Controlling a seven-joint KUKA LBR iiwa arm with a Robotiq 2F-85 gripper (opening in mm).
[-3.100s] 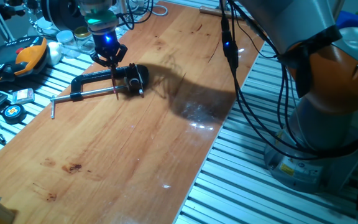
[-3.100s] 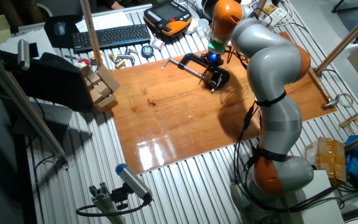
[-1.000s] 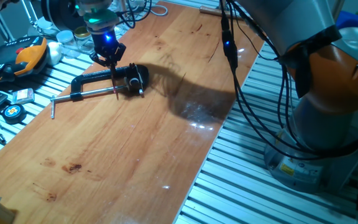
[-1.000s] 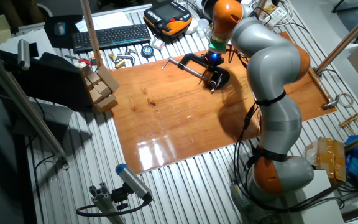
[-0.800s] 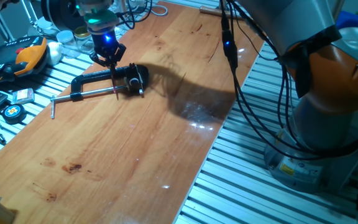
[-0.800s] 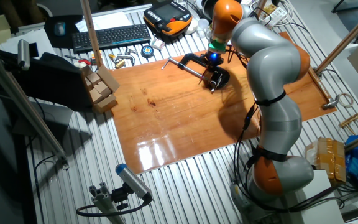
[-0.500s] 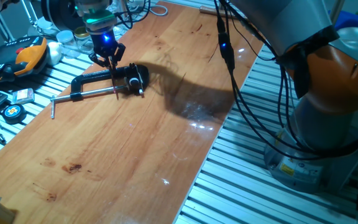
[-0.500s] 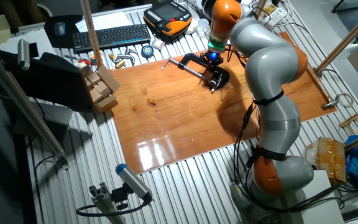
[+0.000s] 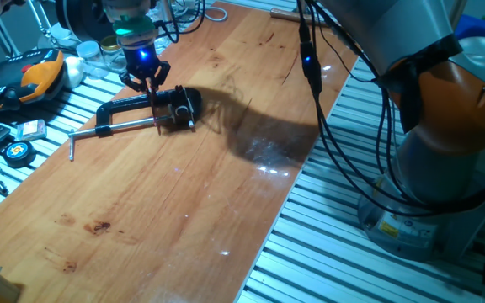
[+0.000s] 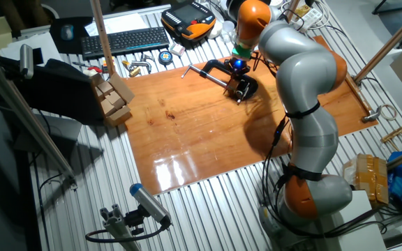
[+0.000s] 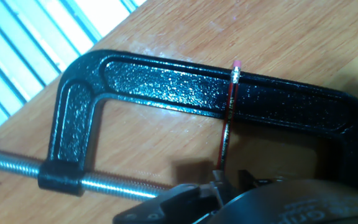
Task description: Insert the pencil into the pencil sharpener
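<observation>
Wooden tabletop [image 9: 183, 194] mostly bare, clamp [image 11: 185, 93] near far edge, gripper [image 9: 144, 84] opening around upright pencil [image 11: 227, 121] above sharpener [image 9: 182, 107].

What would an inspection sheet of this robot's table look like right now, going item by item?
Surface: wooden board on a slatted metal bench, glossy glare patches.
Pencil: thin red stick upright between the gripper's opening fingers.
Pencil sharpener: small black block at the clamp's end.
Clutter: black C-clamp lying flat on the board.
Gripper: opening around the pencil, above the clamp.
Cables: black bundle hanging along the arm.
Surroundings: keyboard, orange pendant, tape measure, wooden blocks.
</observation>
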